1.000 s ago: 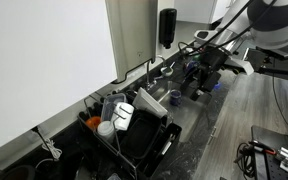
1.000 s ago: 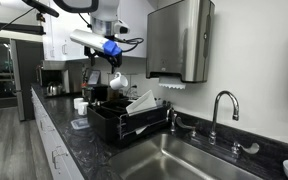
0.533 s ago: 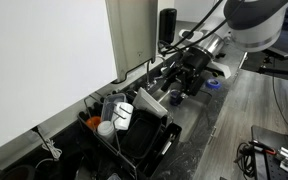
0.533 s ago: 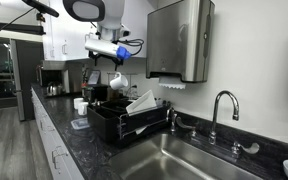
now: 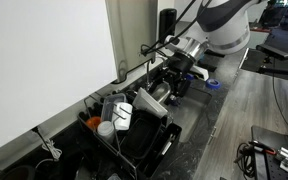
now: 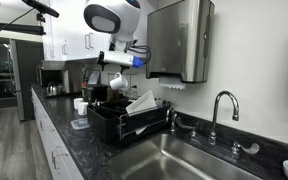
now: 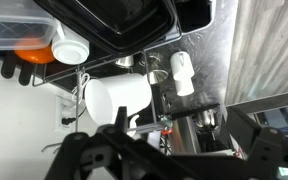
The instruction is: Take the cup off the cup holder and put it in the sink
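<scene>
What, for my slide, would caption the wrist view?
Open fingers face a white cup, with rack and countertop beyond.

The arm (image 5: 224,20) is seen in both exterior views as a run of large, rounded white shells, with darker seams where the segments are joined. A bright blue band (image 6: 136,61) is worn at the wrist. The gripper (image 7: 169,150) is built of matte black linkage bars, shown along the bottom edge of the wrist view.
</scene>
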